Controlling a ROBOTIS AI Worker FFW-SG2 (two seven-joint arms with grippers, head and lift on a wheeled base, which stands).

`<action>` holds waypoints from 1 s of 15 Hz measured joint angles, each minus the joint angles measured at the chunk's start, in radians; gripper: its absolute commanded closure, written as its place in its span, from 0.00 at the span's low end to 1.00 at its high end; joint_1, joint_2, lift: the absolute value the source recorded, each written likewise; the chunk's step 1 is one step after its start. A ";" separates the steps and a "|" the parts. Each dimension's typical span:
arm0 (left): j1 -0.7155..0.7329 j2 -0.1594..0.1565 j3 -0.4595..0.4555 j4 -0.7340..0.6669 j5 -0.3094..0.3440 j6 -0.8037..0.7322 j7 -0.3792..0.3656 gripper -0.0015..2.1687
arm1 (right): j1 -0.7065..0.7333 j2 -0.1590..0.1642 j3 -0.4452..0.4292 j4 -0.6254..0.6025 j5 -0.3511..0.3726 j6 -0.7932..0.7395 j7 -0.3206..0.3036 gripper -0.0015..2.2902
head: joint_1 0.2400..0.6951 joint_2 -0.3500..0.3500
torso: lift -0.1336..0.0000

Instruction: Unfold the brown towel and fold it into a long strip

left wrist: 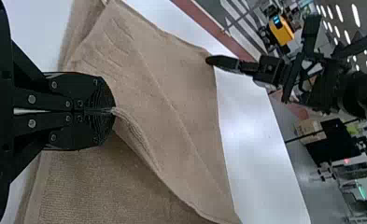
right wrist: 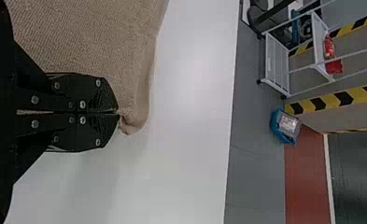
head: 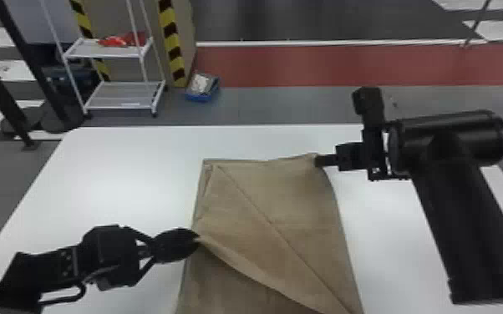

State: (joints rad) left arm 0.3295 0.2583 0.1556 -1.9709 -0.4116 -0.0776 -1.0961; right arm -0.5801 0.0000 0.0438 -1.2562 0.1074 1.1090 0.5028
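White table | left pincer: pinching brown towel | right pincer: pinching towel corner

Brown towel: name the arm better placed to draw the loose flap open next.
Left, I'd judge: the left gripper pinches the flap edge, while the right gripper holds the far right towel corner, likely anchoring it.

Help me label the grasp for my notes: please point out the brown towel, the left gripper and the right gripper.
Brown towel (head: 305, 196): head view, on the cloth right of its diagonal line.
Left gripper (left wrist: 109, 111): left wrist view, between its closed fingertips.
Right gripper (right wrist: 113, 112): right wrist view, between its closed fingertips.
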 measured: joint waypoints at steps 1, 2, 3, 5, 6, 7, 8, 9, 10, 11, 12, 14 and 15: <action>-0.004 -0.005 0.019 0.000 0.005 0.000 0.018 0.75 | 0.012 0.000 -0.028 -0.035 -0.011 0.027 0.001 0.79 | 1.00 0.57 | 0.06; -0.011 -0.013 0.039 0.000 0.007 0.002 0.032 0.75 | 0.034 0.000 -0.063 -0.087 -0.031 0.074 0.005 0.79 | 1.00 0.58 | 0.06; -0.017 -0.021 0.058 0.000 0.009 0.014 0.048 0.75 | 0.070 -0.005 -0.100 -0.150 -0.060 0.120 0.006 0.79 | 1.00 0.59 | 0.06; -0.023 -0.032 0.087 0.000 0.019 0.051 0.096 0.75 | 0.160 -0.047 -0.175 -0.271 -0.123 0.192 0.004 0.79 | 1.00 0.57 | 0.06; -0.028 -0.034 0.095 0.000 0.024 0.080 0.121 0.75 | 0.218 -0.080 -0.222 -0.332 -0.159 0.217 0.003 0.79 | 1.00 0.55 | 0.06; -0.037 -0.034 0.097 0.003 0.027 0.108 0.135 0.75 | 0.271 -0.108 -0.266 -0.383 -0.192 0.233 0.002 0.79 | 1.00 0.53 | 0.06; -0.051 -0.035 0.092 0.009 0.028 0.133 0.146 0.75 | 0.335 -0.138 -0.317 -0.438 -0.226 0.247 0.002 0.79 | 1.00 0.50 | 0.06; -0.068 -0.036 0.080 0.016 0.028 0.153 0.157 0.75 | 0.396 -0.164 -0.365 -0.491 -0.253 0.260 0.002 0.79 | 1.00 0.43 | 0.06; -0.088 -0.038 0.065 0.023 0.026 0.180 0.170 0.75 | 0.453 -0.182 -0.410 -0.541 -0.273 0.272 0.002 0.79 | 1.00 0.39 | 0.06; -0.106 -0.040 0.051 0.029 0.024 0.209 0.187 0.75 | 0.496 -0.191 -0.447 -0.584 -0.287 0.281 0.002 0.79 | 1.00 0.36 | 0.06; -0.130 -0.043 0.035 0.039 0.019 0.247 0.209 0.75 | 0.542 -0.196 -0.492 -0.637 -0.302 0.290 0.002 0.79 | 1.00 0.33 | 0.06; -0.182 -0.049 0.013 0.064 0.013 0.330 0.248 0.75 | 0.621 -0.201 -0.570 -0.732 -0.325 0.304 0.002 0.79 | 1.00 0.28 | 0.06; -0.207 -0.051 0.009 0.078 0.012 0.374 0.269 0.75 | 0.662 -0.204 -0.602 -0.779 -0.328 0.314 0.002 0.78 | 1.00 0.27 | 0.06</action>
State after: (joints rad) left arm 0.1229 0.2076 0.1649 -1.8924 -0.3997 0.2968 -0.8268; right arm 0.0819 -0.2040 -0.5579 -2.0348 -0.2211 1.4235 0.5047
